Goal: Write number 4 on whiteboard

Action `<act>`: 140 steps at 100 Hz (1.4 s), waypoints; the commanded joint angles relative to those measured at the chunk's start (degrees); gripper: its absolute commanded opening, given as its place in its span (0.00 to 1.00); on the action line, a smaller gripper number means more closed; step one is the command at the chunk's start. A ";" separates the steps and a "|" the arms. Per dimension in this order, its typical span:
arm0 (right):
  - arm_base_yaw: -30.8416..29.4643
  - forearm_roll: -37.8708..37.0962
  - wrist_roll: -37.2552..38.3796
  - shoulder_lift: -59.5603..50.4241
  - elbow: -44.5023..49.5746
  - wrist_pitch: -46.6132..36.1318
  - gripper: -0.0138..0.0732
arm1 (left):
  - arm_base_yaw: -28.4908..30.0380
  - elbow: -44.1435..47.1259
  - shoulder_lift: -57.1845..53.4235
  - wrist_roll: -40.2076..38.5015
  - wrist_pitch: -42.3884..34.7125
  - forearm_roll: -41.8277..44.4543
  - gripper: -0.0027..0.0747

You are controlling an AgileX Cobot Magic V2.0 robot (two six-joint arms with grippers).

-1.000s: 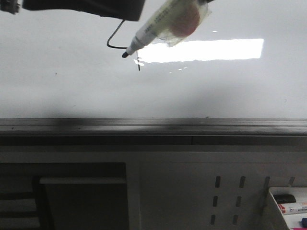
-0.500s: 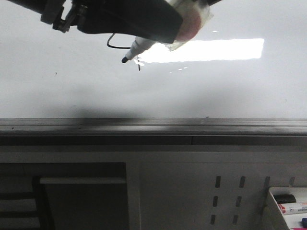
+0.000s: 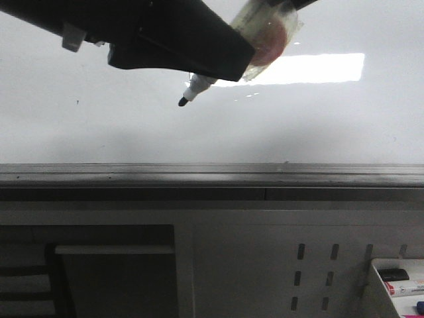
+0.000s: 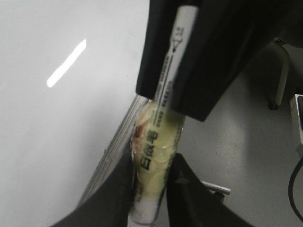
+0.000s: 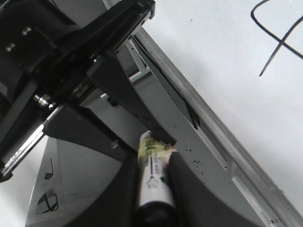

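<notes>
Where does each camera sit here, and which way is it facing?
Front view: faces forward at the whiteboard and its rail; a dark arm crosses the top over the marker.
Left wrist view: on the left arm, looking along the marker; left gripper closed on its taped barrel.
Right wrist view: on the right arm, facing the board's lower edge and the number 4; right gripper grips the marker.
Shared: all three show marker and whiteboard.

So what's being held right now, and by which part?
The marker: left gripper has its jaws on the taped body, right gripper has its jaws on the bare barrel at the rear end.
</notes>
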 commanded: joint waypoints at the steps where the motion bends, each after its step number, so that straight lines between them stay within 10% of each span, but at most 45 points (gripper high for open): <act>1: -0.16 2.63 -0.18 -1.54 -1.97 -0.65 0.24 | -0.11 -1.83 -1.12 -2.55 -2.10 -4.99 0.01; 22: -3.30 2.39 -0.18 -2.51 -2.58 -0.10 0.61 | 0.22 0.15 -3.66 -4.51 -7.44 -5.09 0.01; 50: -18.37 2.27 -0.18 -10.06 -2.44 0.18 0.61 | 0.22 8.65 -17.32 -4.76 -30.31 -17.00 0.01; 75: -19.81 7.16 -0.18 -13.00 0.60 -1.41 0.61 | 0.22 6.63 -16.59 -5.24 -42.61 -21.04 0.01; 140: -19.81 7.05 -0.18 -13.00 1.72 2.02 0.61 | 6.48 -3.97 1.05 -8.85 -42.40 -21.88 0.01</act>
